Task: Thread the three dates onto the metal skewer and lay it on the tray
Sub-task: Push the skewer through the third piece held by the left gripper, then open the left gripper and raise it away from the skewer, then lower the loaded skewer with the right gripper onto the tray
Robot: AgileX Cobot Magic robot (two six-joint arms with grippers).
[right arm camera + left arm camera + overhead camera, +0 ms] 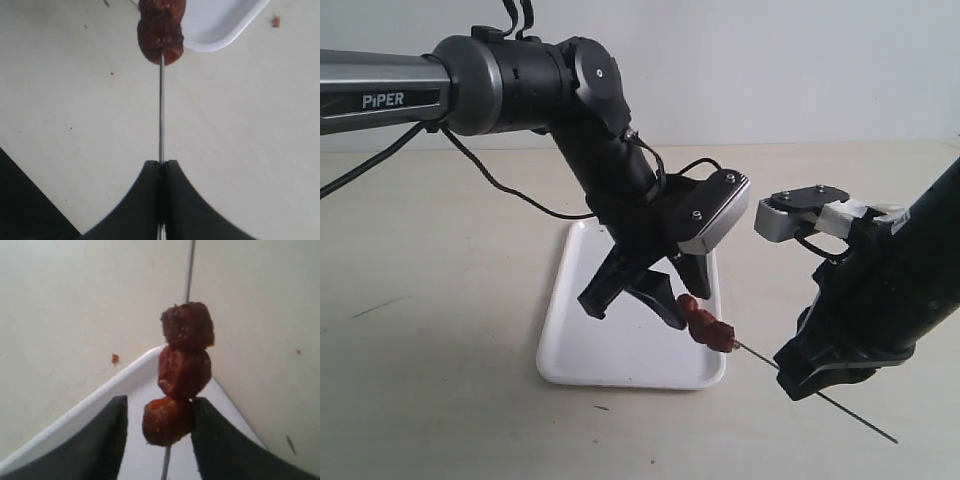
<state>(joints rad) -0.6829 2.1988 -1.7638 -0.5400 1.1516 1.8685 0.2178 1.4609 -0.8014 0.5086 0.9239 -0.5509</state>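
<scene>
Exterior view: your right hand (161,165) clamps the skewer (161,115), left hand (160,405) gapes around the dates (184,370); tilt, and they could slide off.

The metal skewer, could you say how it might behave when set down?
Probably stiff: the metal skewer runs straight out of the right gripper, no sag under the dates. Thin and round, it might roll, though the lumpy dates should check that.
</scene>
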